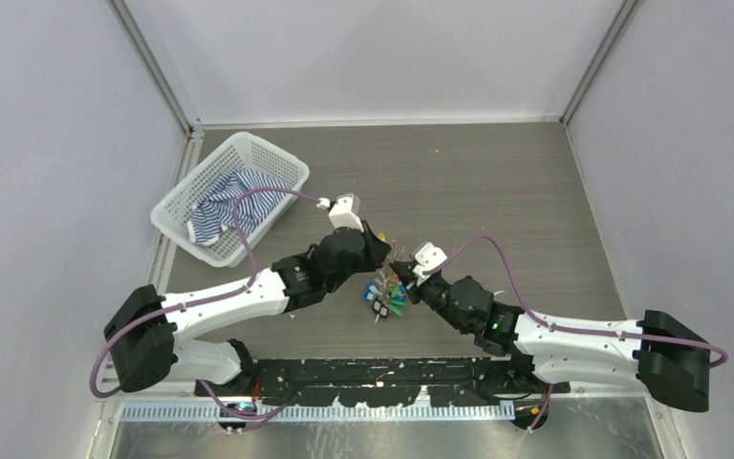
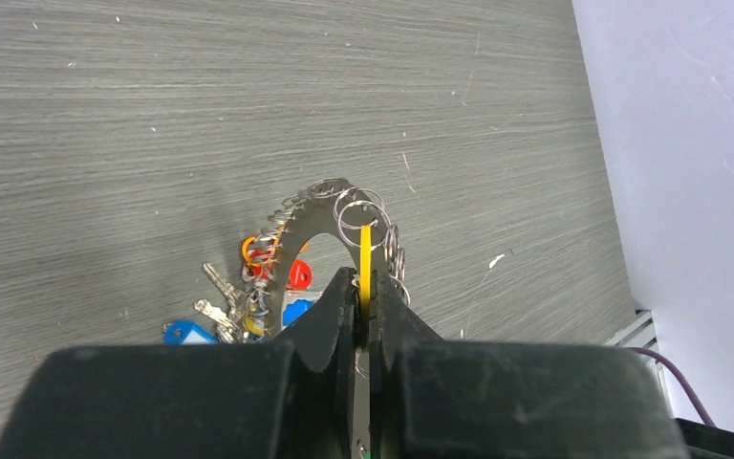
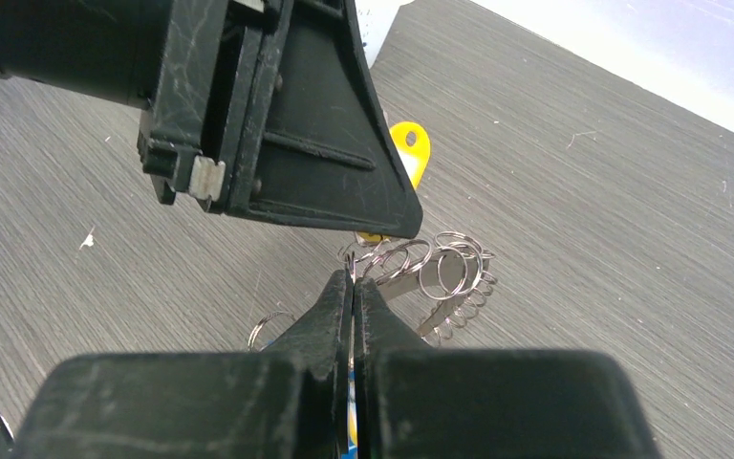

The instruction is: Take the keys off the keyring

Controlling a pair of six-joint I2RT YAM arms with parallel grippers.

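The keyring (image 2: 290, 232) is a flat metal band strung with many small split rings and stands raised above the table between my two grippers. My left gripper (image 2: 364, 283) is shut on a yellow key tag (image 2: 365, 251) that hangs on the ring. Below it hang silver keys (image 2: 217, 284) with red (image 2: 298, 275) and blue (image 2: 183, 333) tags. My right gripper (image 3: 354, 277) is shut on a small split ring at the keyring's (image 3: 403, 285) near edge, just under the left gripper's fingers (image 3: 296, 115). From above, both grippers (image 1: 382, 251) (image 1: 409, 277) meet over the key bunch (image 1: 387, 295).
A white plastic basket (image 1: 180, 203) holding a striped cloth (image 1: 234, 203) stands at the back left. A few small bits of debris lie on the grey wood-grain table (image 1: 497, 191). Walls close in on three sides.
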